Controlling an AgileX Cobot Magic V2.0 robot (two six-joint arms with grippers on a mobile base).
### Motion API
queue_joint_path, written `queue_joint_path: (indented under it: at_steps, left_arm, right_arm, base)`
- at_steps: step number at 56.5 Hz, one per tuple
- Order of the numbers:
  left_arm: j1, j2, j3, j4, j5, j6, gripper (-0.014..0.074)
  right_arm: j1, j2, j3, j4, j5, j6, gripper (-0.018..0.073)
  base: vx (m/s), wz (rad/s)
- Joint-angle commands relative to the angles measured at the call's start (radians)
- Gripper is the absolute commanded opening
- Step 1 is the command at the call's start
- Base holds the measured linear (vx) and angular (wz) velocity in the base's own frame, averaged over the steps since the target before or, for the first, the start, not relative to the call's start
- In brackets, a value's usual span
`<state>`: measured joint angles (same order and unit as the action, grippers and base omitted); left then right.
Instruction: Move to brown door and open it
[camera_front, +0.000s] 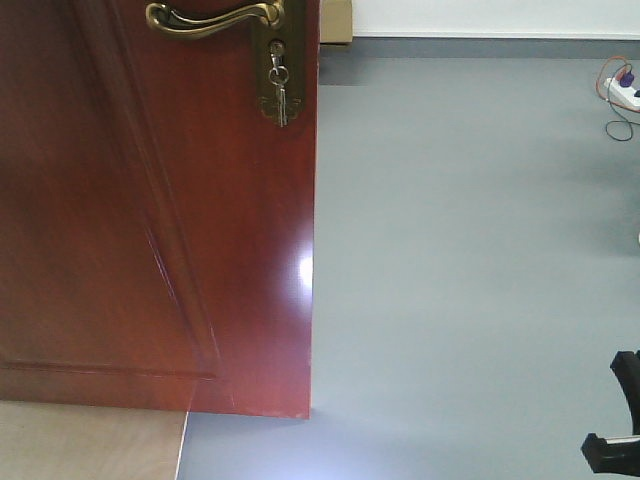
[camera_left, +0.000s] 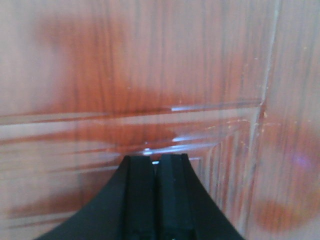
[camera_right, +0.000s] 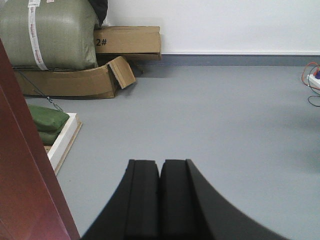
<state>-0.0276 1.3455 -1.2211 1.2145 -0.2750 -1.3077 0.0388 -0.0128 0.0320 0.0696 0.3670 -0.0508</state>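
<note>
tools, left tool (camera_left: 156, 161) and right tool (camera_right: 160, 165), closed empty; brown door (camera_front: 150, 220) ajar.

Grey floor (camera_right: 215, 115): cardboard boxes (camera_right: 70, 82) and green sack (camera_right: 50, 35) by far wall; power strip (camera_front: 622, 93) at right.

Your left gripper (camera_left: 156, 162) has its two black fingers (camera_left: 140, 200) pressed together. Your right gripper (camera_right: 160, 167) is pressed together too, holding nothing.
</note>
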Motion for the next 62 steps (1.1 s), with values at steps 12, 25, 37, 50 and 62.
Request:
queue_joint_path:
  at_steps: [12,25,37,50,62]
  left_arm:
    - [-0.003,-0.031,-0.034,-0.030,-0.021,-0.004,0.0036]
    - [-0.003,-0.031,-0.034,-0.030,-0.021,-0.004,0.0036]
    - [-0.003,-0.031,-0.034,-0.030,-0.021,-0.004,0.0036]
    - [-0.003,-0.031,-0.034,-0.030,-0.021,-0.004,0.0036]
    - [-0.003,-0.031,-0.034,-0.030,-0.021,-0.004,0.0036]
  right_arm:
    - [0.000,-0.006,0.004,-0.003,-0.077,-0.006,0.0000]
    - [0.000,-0.006,0.004,-0.003,-0.077,-0.006,0.0000]
    - [0.000,-0.006,0.004,-0.003,-0.077,-0.006,0.0000]
    - [0.000,-0.006,0.004,-0.003,-0.077,-0.006,0.0000]
    - [0.000,-0.006,0.004,-0.003,-0.077,-0.006,0.0000]
  base:
    - [0.00,0.00]
    - [0.00,0.00]
    - [0.00,0.00]
    - [0.00,0.00]
    - [0.00,0.00]
